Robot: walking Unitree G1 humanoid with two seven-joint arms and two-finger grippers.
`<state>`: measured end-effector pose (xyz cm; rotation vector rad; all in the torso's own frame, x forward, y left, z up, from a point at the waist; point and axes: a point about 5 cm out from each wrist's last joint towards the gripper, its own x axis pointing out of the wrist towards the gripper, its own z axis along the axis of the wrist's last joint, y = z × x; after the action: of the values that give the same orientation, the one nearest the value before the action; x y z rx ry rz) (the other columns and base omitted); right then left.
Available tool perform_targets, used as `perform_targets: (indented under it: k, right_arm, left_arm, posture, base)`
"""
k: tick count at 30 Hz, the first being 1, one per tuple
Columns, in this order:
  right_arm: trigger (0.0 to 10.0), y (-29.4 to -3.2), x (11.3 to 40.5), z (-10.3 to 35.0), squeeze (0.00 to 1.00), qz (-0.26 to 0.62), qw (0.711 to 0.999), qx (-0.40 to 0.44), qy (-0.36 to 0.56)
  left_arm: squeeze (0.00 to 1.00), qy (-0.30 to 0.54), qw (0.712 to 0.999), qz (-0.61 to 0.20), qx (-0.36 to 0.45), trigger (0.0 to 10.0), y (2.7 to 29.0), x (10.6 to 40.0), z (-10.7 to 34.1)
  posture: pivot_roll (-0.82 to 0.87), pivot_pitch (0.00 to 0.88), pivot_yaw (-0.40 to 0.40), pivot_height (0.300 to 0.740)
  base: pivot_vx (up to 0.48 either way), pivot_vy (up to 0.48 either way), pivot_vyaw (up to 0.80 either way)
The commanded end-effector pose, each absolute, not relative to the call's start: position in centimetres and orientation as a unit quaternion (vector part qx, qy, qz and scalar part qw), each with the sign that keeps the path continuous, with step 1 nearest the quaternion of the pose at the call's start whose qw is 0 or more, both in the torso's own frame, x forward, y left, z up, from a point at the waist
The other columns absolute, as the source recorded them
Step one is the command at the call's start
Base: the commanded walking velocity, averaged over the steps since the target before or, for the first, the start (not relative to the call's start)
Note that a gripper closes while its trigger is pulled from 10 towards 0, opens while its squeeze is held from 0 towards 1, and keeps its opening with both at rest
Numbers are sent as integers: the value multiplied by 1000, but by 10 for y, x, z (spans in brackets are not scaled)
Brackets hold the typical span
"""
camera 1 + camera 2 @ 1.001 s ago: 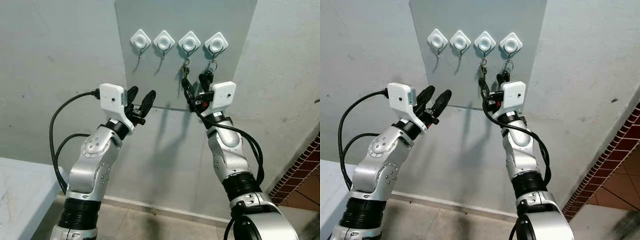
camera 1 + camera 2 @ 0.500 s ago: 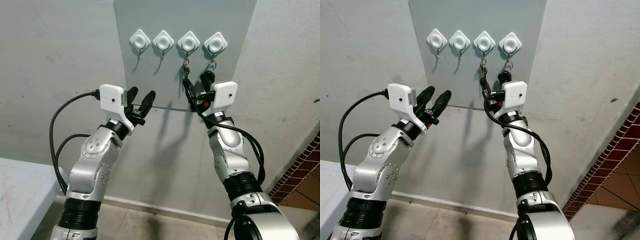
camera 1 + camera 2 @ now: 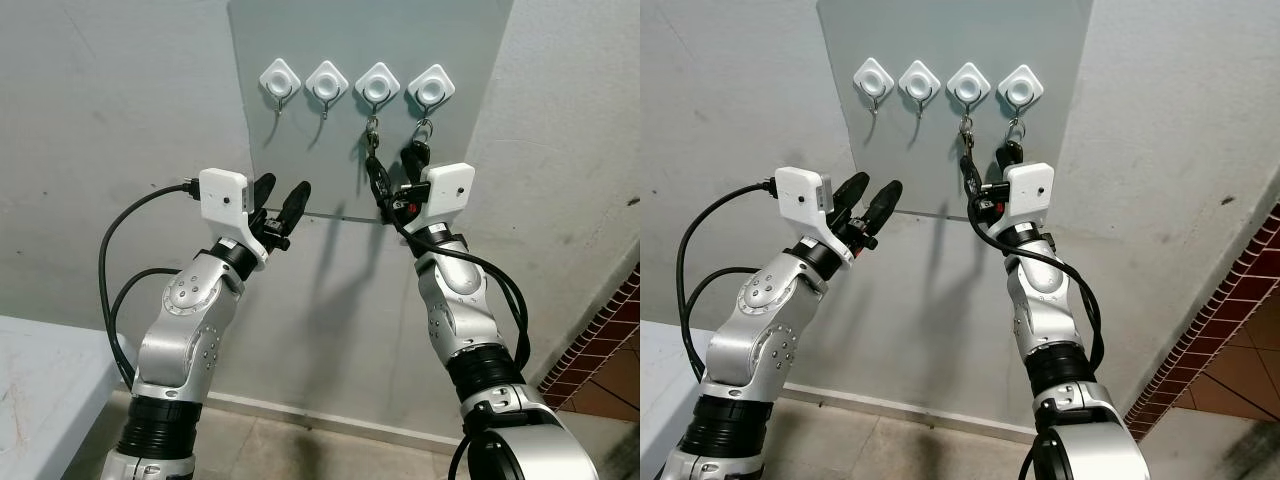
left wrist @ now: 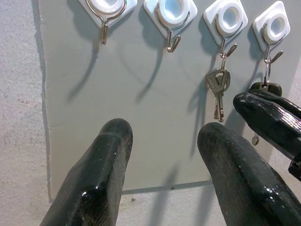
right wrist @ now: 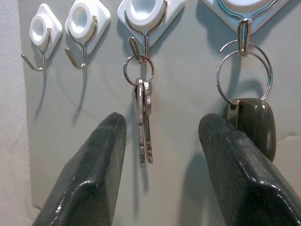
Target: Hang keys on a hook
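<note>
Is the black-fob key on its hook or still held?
On its hook. The key's ring hangs from the rightmost hook, and the right end effector is open, fingers either side of the silver keys.

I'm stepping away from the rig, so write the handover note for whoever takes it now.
Left hand: open, empty, raised in front of the grey board, below the two bare hooks.
Right hand: open, holding nothing, just below the two loaded hooks.
Silver keys: hanging by their ring on the third hook from the robot's left.
Black-headed key: hanging by its ring on the fourth hook.
Done: both key sets look hung and free of the fingers.
Left: probably only to draw the right arm back without knocking the keys, then lower both arms.
</note>
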<state>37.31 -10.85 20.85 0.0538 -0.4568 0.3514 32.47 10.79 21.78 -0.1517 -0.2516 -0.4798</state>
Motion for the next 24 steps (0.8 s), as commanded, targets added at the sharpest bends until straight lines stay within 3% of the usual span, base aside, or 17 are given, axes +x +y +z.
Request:
perform_targets:
  k: [1, 24]
  right_arm:
    - [10000, -106, 374, 217, 0, 175, 955, 25, -237]
    - [10000, -119, 365, 183, 0, 154, 968, 23, -196]
  left_arm:
    - [0, -121, 964, -225, -71, 10000, 113, 326, 215]
    - [0, -98, 971, -208, -63, 10000, 120, 325, 193]
  posture:
    - [137, 0, 44, 740]
    - [135, 0, 52, 740]
  base:
    - [0, 0, 0]
    - [0, 0, 0]
